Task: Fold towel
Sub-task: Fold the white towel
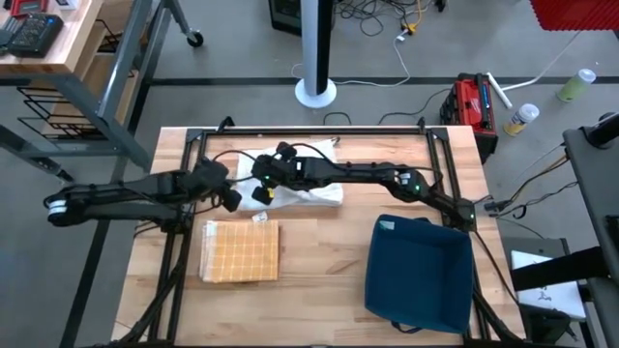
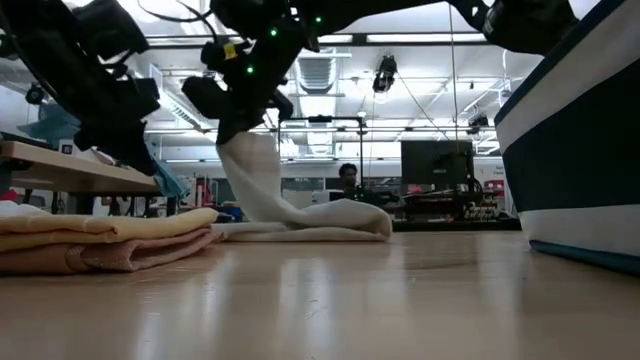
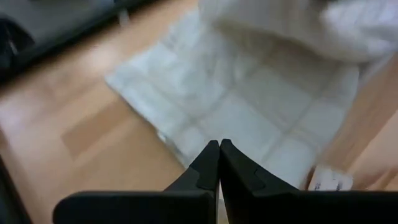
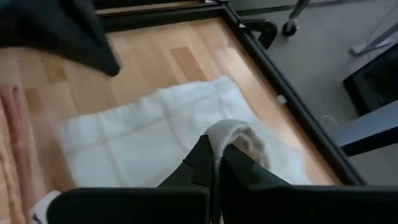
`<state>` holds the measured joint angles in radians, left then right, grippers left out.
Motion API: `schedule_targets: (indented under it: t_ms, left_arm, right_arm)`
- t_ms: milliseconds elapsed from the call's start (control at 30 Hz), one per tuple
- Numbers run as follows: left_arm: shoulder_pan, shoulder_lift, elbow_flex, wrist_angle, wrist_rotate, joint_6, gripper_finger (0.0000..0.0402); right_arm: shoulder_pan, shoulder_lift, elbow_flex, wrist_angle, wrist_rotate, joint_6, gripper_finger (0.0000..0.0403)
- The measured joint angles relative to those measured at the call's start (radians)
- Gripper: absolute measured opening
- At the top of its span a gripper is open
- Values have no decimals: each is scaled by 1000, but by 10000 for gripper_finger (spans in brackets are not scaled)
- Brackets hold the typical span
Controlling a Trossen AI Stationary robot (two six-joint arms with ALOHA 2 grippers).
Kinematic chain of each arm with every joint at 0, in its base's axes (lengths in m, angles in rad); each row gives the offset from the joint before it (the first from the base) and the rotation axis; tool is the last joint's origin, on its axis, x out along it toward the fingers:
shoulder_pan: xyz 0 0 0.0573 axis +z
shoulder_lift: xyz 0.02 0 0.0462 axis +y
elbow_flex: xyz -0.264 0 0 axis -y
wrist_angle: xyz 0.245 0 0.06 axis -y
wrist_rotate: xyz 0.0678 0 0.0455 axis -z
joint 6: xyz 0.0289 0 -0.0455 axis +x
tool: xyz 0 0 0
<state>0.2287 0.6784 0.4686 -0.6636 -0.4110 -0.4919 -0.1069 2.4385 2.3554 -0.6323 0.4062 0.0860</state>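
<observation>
1. You have at least three towels on the table (image 1: 319, 261): one white towel (image 1: 308, 189) toward the far edge, near the middle, and one orange checked towel (image 1: 240, 250) already folded into a neat rectangle on top of a folded pinkish one on the left half.
2. You have two arms over the table, both reaching toward the white towel.
3. Your right gripper (image 1: 263, 178) is clenched on a bunched edge of the white towel; in the right wrist view the cloth (image 4: 239, 138) curls up out from between the dark fingers (image 4: 200, 158).
4. From table height, you can see that the pinched part of the white towel (image 2: 262, 190) hangs from the gripper as a raised column, while the rest lies flat on the wood.
5. Your left gripper (image 1: 232, 197) hovers just beside the white towel's near-left side, between it and the folded towels. Its fingers (image 3: 208, 163) are pressed together with nothing between them.
6. You have one dark blue bin (image 1: 418, 274) on the right half of the table, well apart from the towels.
7. In the low view, the folded orange and pinkish towels sit at the left as a low stack, just in front of the white one.
8. You can see one small white tag (image 1: 259, 218) at the far edge of the orange towel.
</observation>
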Motion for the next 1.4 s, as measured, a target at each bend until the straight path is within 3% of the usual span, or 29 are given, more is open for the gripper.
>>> schedule_targets:
  t_ms: [100, 367, 567, 633, 700, 867, 1033, 1400]
  left_arm:
    - [0, 50, 0, 8, 3, -14, 0]
    - [21, 271, 2, -60, -122, -158, 0]
    - [43, 427, -9, -57, -114, -205, 0]
    - [44, 478, -15, 35, -81, -182, 0]
    - [45, 518, -33, 122, -43, -154, 0]
    - [52, 605, -80, 375, 17, -104, 0]
    - [58, 607, -117, 559, 174, -68, 0]
    - [71, 527, -138, 524, 170, -71, 0]
  right_arm:
    - [-1, -12, 0, 6, 29, -10, 0]
    - [-1, -41, 2, -10, 95, -42, 0]
    - [-6, -67, 2, -12, 120, -61, 0]
    - [-5, -76, 2, -21, 118, -66, 0]
    - [-5, -78, 2, -23, 87, -70, 0]
    - [-19, -92, 1, -24, -150, -11, 0]
    - [-36, -92, 1, 36, -178, -7, 0]
    - [-47, -47, -1, 124, -270, 52, 0]
